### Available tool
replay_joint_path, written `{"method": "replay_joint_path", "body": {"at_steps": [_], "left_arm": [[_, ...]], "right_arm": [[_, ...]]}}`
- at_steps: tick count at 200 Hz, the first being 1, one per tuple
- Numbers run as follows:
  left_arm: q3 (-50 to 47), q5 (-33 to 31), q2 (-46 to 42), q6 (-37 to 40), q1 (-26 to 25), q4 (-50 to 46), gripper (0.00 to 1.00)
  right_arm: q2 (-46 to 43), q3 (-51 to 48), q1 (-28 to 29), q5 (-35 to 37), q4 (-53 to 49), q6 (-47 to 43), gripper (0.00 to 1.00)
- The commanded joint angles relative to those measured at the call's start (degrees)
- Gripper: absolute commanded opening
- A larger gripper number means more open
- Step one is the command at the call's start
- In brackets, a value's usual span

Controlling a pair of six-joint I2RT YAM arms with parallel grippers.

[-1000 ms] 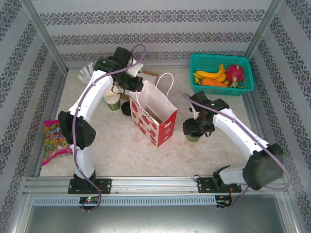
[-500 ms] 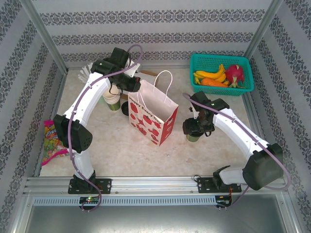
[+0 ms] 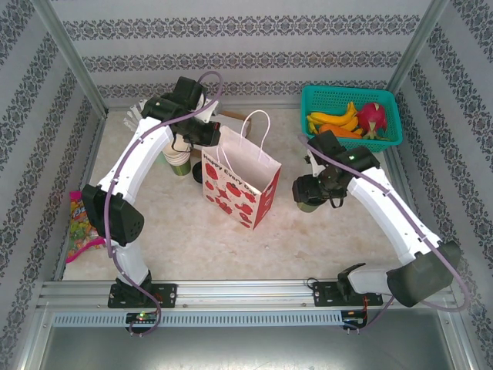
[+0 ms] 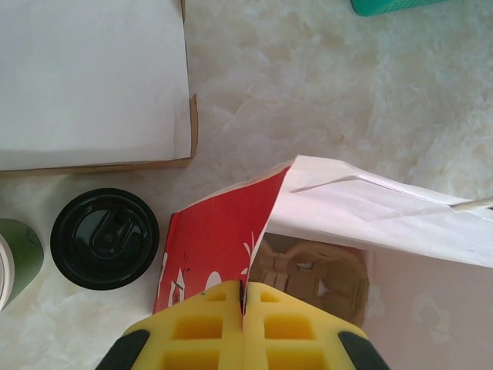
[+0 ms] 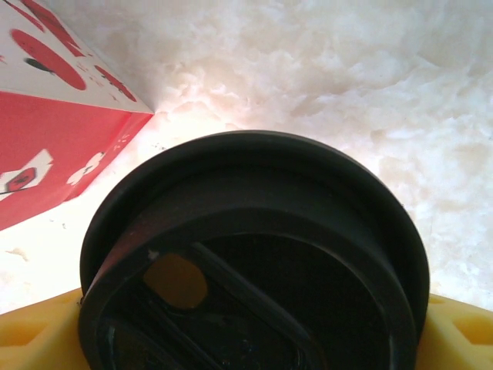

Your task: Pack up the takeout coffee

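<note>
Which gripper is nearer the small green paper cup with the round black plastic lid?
Right. The right gripper clasps the black-lidded green cup; the left gripper is across the red-and-white paper bag, pinching its rim.

The white paper bag with red print (image 3: 240,183) stands open at the top, so its mouth is the free way in from above. A thin white loop handle (image 3: 260,114) rises over the far rim and narrows this way. The left gripper (image 4: 243,299), pinched on the bag's far left rim corner, takes that side together with its arm. Inside the bag a brown pulp cup carrier (image 4: 312,270) covers the bottom.

Left of the bag, a loose round black plastic lid (image 4: 104,235) and a stack of green paper cups (image 3: 179,160) stand close. Right of the bag, a strip of bare pale table (image 3: 281,231) is free up to the small green paper cup with black lid (image 5: 254,254), clasped by the right gripper (image 3: 308,193). In front of the bag the table is bare.
</note>
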Motion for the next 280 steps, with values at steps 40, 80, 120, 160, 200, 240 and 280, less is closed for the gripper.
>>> {"method": "replay_joint_path", "body": {"at_steps": [40,80,120,160,200,240,280], "left_arm": [[0.07,1.42,-1.23,-3.46,-0.36,2.27,0.0],[-0.21,3.91,-1.11,-7.11,-0.4,2.64,0.0],[-2.19,6.57,-2.13,-11.25,-0.48,5.09,0.02],[-3.91,7.85,-2.44,-12.94,-1.54,6.67,0.03],[-5.03,8.89,-3.07,-13.02,-1.73,7.81,0.06],[-6.11,10.05,-3.75,-12.38,-1.73,9.67,0.05],[-6.03,9.32,-4.01,-11.45,-1.73,8.61,0.06]], "right_arm": [[-0.26,17.22,0.45,1.56,-15.06,-0.69,0.62],[1.51,32.16,2.16,-1.91,-19.61,-1.17,0.62],[4.42,43.31,6.2,-4.65,-18.68,-1.43,0.61],[8.89,46.04,11.6,-8.33,-11.6,-3.2,0.61],[14.65,48.56,14.4,-4.75,-11.78,-5.64,0.61],[21.06,49.17,17.08,-2.47,-11.12,-6.79,0.61],[24.9,49.3,18.72,-4.54,-8.7,-7.5,0.61]]}}
